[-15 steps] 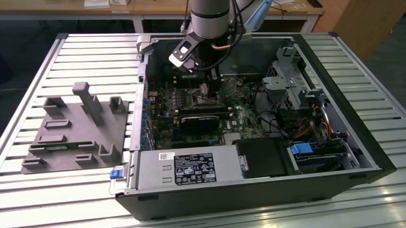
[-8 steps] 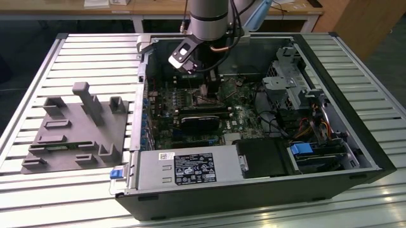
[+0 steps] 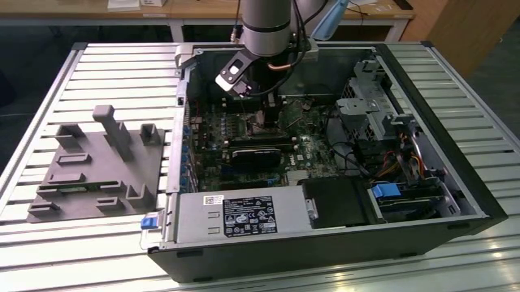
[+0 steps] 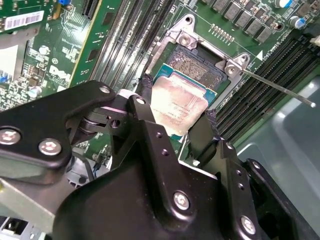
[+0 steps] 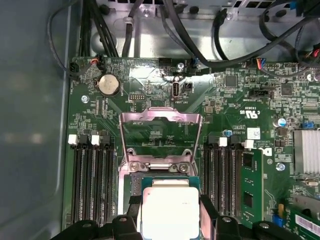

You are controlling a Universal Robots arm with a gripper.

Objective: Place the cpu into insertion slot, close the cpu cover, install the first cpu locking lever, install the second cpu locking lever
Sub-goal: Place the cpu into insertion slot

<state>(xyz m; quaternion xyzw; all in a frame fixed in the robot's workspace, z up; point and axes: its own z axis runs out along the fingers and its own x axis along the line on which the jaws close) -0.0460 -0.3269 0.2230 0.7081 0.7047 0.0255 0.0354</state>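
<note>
The claw point(image 4: 177, 107) is closed on the cpu point(image 4: 186, 97): in both wrist views its two black fingers point(image 4: 146, 95) press on two opposite edges of the chip, and the dull silver top shows between them. The cpu is over the insertion slot point(image 4: 195, 64), a little tilted, and it covers the bigger part of it; one strip of the fine contact field is bare beside the chip. Whether the cpu touches the slot, I cannot tell. The cpu cover point(image 5: 161, 118) is open: in the first wrist view it stands up from its hinge at the side of the slot away from the claw, and the green board point(image 5: 150, 75) shows through its square window. A thin locking lever point(image 4: 280, 89) sticks out from one corner of the slot, across the long black memory slots point(image 5: 90, 185). These memory slots run on both sides of the insertion slot, and a round silver battery point(image 5: 108, 85) sits on the board beyond the cover.

In the exterior view the arm point(image 3: 268, 24) reaches from above into an open computer case point(image 3: 467, 159) that lies on a slatted metal bench point(image 3: 106, 67). A grey power supply point(image 3: 243, 216) fills the near side of the case. On the exterior view's left, beside the case, a grey fixture plate point(image 3: 97, 170) with upright blocks lies on the bench
</note>
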